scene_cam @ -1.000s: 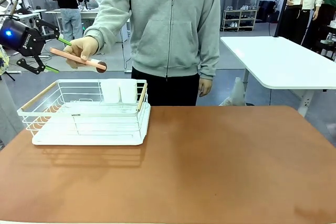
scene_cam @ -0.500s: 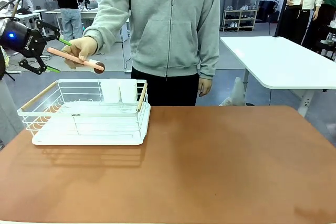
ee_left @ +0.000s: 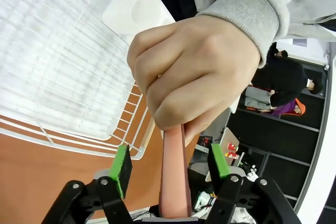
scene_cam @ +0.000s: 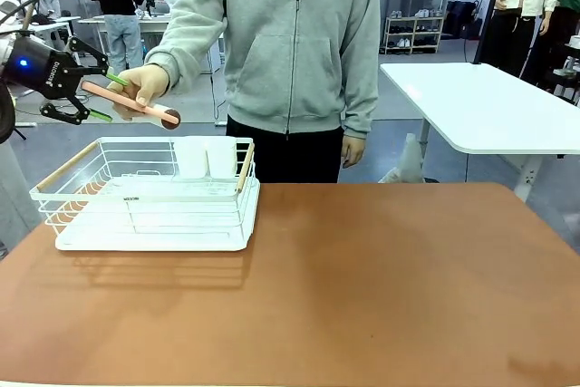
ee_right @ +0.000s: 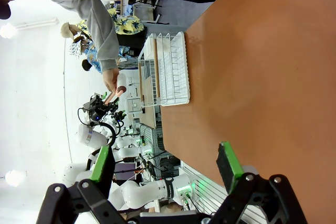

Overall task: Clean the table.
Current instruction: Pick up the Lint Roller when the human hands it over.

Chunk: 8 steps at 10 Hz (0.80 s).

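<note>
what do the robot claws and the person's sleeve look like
Left claw and right claw: black linkage fingers with green pads; the left one's body bears white lettering and a blue light. The person's sleeve is light grey with a ribbed cuff.

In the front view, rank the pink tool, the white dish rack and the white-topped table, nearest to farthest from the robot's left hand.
1. Pink tool: between the left hand's open jaws.
2. Dish rack: just below, on the brown table's left part.
3. White-topped table: far off at the right, beyond the brown table.
</note>
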Tool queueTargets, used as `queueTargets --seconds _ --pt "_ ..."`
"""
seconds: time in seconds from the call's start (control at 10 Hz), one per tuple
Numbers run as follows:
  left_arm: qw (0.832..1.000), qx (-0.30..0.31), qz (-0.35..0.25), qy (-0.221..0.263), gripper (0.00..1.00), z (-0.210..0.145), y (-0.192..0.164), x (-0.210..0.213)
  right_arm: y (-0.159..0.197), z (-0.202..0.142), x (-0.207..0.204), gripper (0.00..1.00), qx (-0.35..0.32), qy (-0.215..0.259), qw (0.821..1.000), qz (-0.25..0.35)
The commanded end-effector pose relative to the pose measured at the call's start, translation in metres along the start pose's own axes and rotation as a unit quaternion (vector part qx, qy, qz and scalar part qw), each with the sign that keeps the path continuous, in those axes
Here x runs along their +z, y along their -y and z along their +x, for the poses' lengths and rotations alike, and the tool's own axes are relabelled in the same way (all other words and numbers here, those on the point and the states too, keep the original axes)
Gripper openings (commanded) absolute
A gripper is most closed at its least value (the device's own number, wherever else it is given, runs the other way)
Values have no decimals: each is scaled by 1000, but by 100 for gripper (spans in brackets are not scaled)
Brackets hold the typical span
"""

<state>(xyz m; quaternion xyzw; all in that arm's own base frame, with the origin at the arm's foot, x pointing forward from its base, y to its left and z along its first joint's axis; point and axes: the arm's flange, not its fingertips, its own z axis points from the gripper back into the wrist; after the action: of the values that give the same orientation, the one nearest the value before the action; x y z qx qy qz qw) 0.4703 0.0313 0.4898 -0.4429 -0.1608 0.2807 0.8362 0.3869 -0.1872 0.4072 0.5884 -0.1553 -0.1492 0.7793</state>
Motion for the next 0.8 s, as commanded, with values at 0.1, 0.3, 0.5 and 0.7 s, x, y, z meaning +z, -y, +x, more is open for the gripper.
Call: queueTargets --seconds 0.1,0.3,0.5,0.7 --pt "1000 -7 -16 17 22 -5 -4 -4 -2 0 1 100 2 0 1000 4" --pt "1000 -9 -20 21 3 -3 -2 -2 -2 0 1 100 2 0 1000 4" --pt "1000 -8 -18 20 0 -3 -3 -2 -2 0 1 100 2 0 1000 4" --pt "999 -12 -27 14 0 -6 -1 0 -2 0 1 100 2 0 1000 4"
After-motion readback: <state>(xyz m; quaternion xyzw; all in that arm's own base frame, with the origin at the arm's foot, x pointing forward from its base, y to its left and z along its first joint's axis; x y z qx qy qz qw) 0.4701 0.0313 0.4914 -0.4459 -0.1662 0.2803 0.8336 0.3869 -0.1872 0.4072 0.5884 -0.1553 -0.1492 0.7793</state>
